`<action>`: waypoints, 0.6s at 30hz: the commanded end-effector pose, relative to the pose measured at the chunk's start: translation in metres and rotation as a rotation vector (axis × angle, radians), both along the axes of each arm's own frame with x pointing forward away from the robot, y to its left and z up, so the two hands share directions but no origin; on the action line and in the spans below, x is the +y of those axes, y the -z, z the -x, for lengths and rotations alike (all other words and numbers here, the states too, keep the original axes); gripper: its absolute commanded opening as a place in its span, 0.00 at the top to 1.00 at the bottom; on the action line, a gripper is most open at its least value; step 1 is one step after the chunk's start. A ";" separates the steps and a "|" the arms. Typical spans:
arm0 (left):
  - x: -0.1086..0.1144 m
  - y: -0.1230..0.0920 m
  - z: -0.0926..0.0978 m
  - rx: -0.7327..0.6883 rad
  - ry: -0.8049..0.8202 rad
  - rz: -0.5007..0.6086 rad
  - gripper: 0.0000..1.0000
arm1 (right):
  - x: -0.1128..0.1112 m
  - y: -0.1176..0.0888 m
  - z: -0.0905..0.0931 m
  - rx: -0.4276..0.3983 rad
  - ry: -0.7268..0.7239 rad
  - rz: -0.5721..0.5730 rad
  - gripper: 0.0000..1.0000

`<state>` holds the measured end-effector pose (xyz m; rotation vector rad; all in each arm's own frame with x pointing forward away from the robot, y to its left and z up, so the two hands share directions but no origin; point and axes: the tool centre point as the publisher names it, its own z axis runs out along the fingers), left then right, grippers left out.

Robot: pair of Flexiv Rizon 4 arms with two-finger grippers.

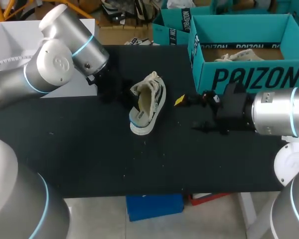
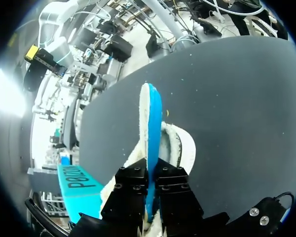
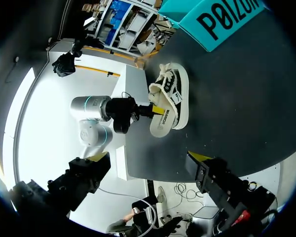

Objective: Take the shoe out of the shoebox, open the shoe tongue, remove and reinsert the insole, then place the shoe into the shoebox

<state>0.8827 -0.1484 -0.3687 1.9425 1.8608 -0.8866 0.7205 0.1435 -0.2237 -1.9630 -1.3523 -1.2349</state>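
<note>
On the table (image 1: 89, 159), left pincer (image 2: 149, 190) clamps the half-hidden insole (image 2: 152, 123); right pincer (image 3: 148, 158) gapes.

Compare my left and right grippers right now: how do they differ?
The left gripper is shut on the insole; the right gripper is open and empty. The left gripper is at the shoe; the right gripper sits apart from it, by the shoebox. The left is low over the table, the right higher.

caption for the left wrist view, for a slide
Left gripper shut on the blue-backed insole, which stands on edge at the shoe opening, over the black table.
</note>
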 end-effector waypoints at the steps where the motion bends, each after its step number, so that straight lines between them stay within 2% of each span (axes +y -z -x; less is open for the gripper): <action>1: -0.003 0.007 -0.008 -0.002 -0.012 -0.002 1.00 | 0.000 0.000 0.000 0.001 0.000 0.001 0.00; 14: -0.006 0.012 -0.023 -0.008 -0.080 -0.019 1.00 | 0.000 0.000 0.000 0.001 0.000 0.001 0.00; 18: -0.005 0.000 -0.018 -0.018 -0.094 -0.018 1.00 | 0.000 0.000 0.000 0.001 0.000 0.001 0.00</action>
